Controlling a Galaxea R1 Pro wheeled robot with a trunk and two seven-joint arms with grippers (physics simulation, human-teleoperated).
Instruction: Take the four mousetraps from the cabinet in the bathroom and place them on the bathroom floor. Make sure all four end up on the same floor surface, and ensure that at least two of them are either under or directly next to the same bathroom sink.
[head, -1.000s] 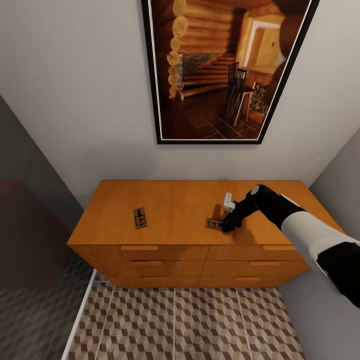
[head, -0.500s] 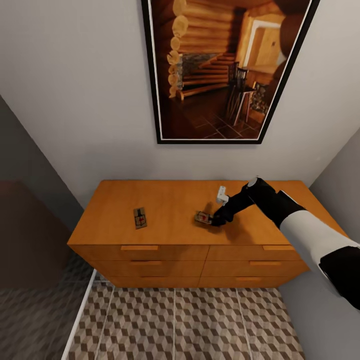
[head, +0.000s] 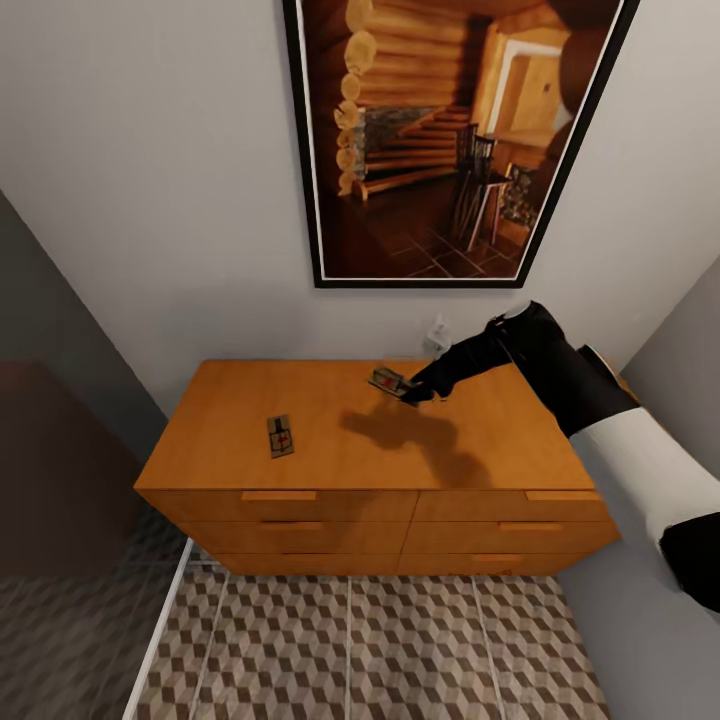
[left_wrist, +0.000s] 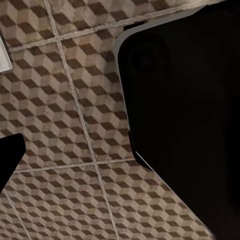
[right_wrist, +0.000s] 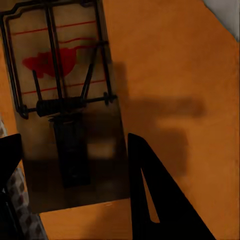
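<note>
In the head view the orange-brown cabinet (head: 330, 520) stands against the wall under a framed picture. One mousetrap (head: 281, 436) lies flat on its top at the left. My right gripper (head: 410, 392) is shut on a second mousetrap (head: 388, 381), held above the cabinet top and casting a shadow below it. The right wrist view shows this held mousetrap (right_wrist: 65, 100) close up, with its red spot and dark wire, between my dark fingers (right_wrist: 155, 200) over the cabinet top (right_wrist: 170, 60). The left wrist view looks down on the bathroom floor (left_wrist: 65, 100).
Cube-patterned floor tiles (head: 380, 640) spread in front of the cabinet. A dark wall or partition (head: 60, 450) stands at the left and a grey wall (head: 670, 330) closes in at the right. A dark part of my own body (left_wrist: 190, 110) shows in the left wrist view.
My right gripper has lifted the mousetrap off the cabinet top and carried it up and to the left. The other mousetrap has stayed in place.
</note>
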